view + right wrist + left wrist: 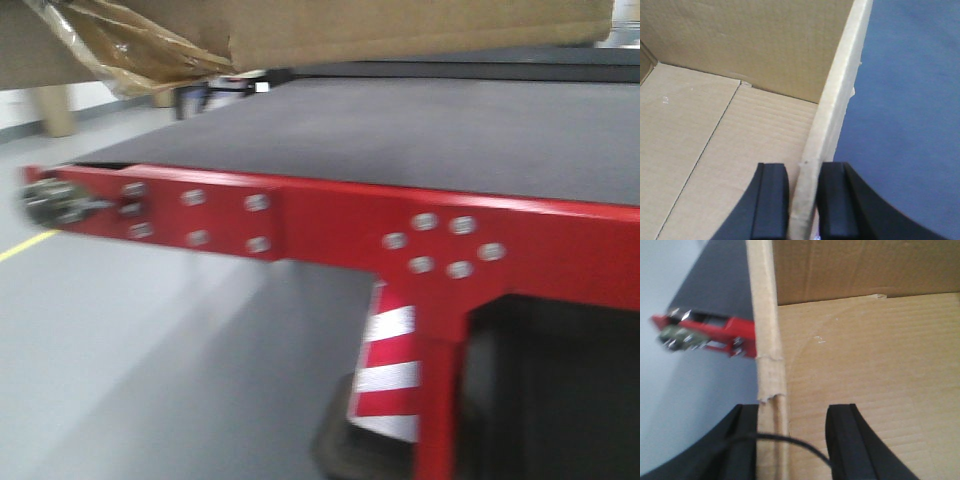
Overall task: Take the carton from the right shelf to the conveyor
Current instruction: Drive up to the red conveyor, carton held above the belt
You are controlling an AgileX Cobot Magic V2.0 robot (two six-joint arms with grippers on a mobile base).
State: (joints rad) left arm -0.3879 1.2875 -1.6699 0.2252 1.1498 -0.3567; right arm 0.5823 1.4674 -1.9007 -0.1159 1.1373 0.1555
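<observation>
The brown carton [400, 25] hangs just above the conveyor [400, 130], a dark grey belt with a red front edge [330, 225]; torn tape dangles from its underside. My left gripper [794, 410] is open and straddles the carton's left wall [767, 315]. Its outer finger rests against the wall and its inner finger stands apart over the carton floor [865, 365]. My right gripper [802, 167] is shut on the carton's right wall [840, 90], with the dark belt [910, 100] beyond it. The right shelf is out of view.
The conveyor's left end carries a metal roller hub [50, 200] on the bolted red frame. A red-and-white striped leg [390, 370] stands below. Grey floor with a yellow line [25, 245] lies to the left.
</observation>
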